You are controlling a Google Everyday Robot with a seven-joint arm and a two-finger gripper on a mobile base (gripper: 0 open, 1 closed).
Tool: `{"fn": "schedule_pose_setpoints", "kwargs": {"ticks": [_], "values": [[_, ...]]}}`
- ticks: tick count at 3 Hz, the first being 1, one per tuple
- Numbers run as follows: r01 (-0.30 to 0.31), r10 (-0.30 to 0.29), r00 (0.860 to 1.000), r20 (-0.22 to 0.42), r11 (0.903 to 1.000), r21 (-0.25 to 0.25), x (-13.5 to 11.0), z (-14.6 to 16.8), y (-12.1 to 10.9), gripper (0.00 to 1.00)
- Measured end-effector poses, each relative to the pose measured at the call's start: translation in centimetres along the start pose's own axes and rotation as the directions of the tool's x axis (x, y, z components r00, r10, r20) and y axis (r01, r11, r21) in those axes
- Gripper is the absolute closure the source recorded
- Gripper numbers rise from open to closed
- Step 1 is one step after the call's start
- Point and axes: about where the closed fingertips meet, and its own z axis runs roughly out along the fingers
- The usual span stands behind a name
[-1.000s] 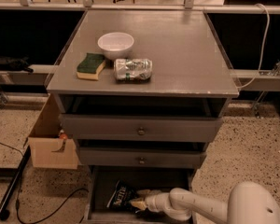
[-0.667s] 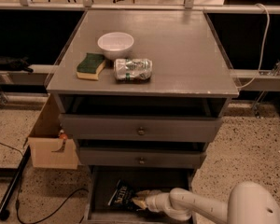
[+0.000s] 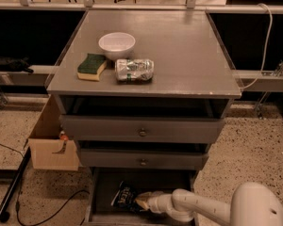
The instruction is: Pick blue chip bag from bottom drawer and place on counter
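Observation:
The blue chip bag point(image 3: 123, 194), dark navy with white lettering, lies in the open bottom drawer point(image 3: 103, 187) at the foot of the grey cabinet. My gripper point(image 3: 140, 202) reaches into the drawer from the right on a white arm, its tip at the bag's right edge. The counter point(image 3: 184, 51) is the cabinet's flat grey top, far above the gripper.
On the counter stand a white bowl point(image 3: 116, 44), a green and yellow sponge point(image 3: 92, 66) and a crushed silver-green can point(image 3: 134, 70). Two knobbed drawers point(image 3: 142, 132) overhang the bottom drawer. A cardboard box point(image 3: 51, 142) and black cables point(image 3: 37, 213) lie on the floor at left.
My gripper has closed on the bag's right edge. The bag has shifted slightly right; the counter items have not moved.

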Motion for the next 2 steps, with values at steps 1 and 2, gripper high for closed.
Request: {"fn": "schedule_pose_setpoints", "kwargs": {"ticks": [1, 2], "values": [[-0.017, 0.017, 1.000, -0.015, 0.9998, 0.009, -0.9, -0.7, -0.3, 1.00], [0.015, -0.014, 1.000, -0.020, 0.9981, 0.059, -3.3, -4.3, -0.7, 1.00]]}}
